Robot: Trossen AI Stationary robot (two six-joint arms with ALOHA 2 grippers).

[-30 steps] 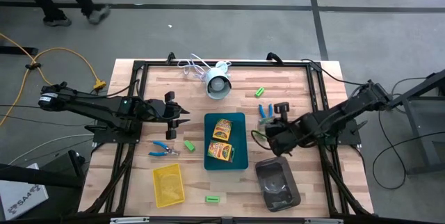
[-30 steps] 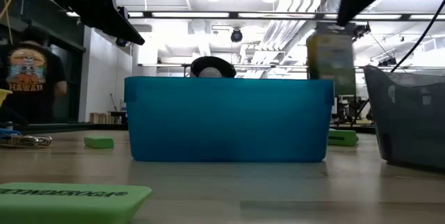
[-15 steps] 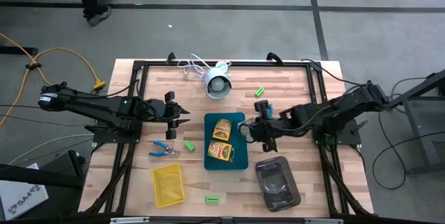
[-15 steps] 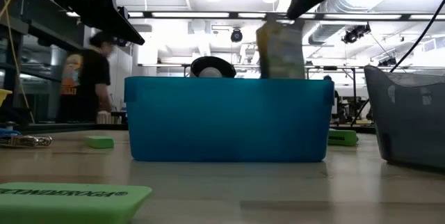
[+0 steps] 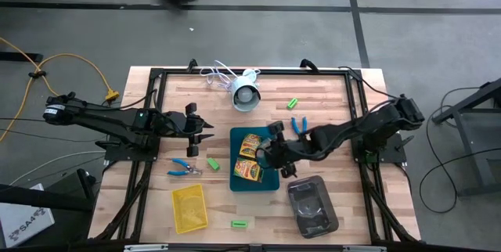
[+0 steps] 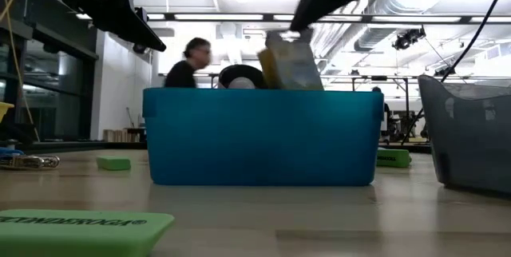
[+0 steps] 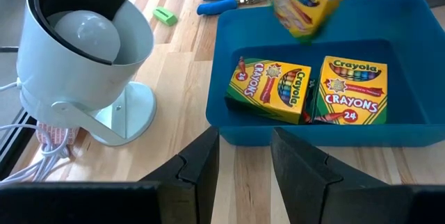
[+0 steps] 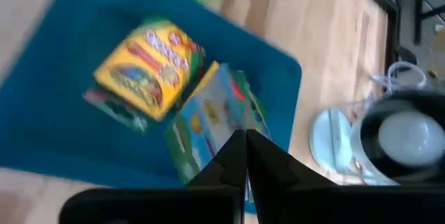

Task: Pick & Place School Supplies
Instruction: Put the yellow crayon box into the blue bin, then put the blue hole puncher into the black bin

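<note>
My right gripper (image 5: 270, 152) hangs over the teal tray (image 5: 268, 181), shut on a yellow-orange crayon box (image 7: 302, 1). Two more crayon boxes (image 7: 271, 90) (image 7: 353, 90) lie flat on the tray's floor. My left gripper (image 5: 205, 127) waits open to the tray's left, above the table, touching nothing. Blue-handled tools lie on the wood left of the tray (image 5: 186, 167) and right of it (image 5: 297, 124). Small green blocks rest flat on the table (image 5: 213, 163) (image 5: 293, 104) (image 5: 239, 224). My right gripper pinches the crayon box by its upper end (image 6: 281, 40) between the two fingers (image 8: 233, 156), coming from above and slanting in from the table's right. The box is lifted clear, tilted, hanging below the fingers just above the tray's rim (image 6: 263, 93).
A white round device (image 5: 245, 92) with a cable stands on the table beyond the tray. A yellow tray (image 5: 189, 207) lies near the near-left corner and a dark grey tray (image 5: 313, 205) near the near-right. A person walks in the room beyond the table (image 6: 188, 65).
My right gripper has carried the crayon box toward the table's left, from beside the dark grey tray to a place over the teal tray, and lower. The box has tipped from upright to tilted. The person beyond the table has walked across.
</note>
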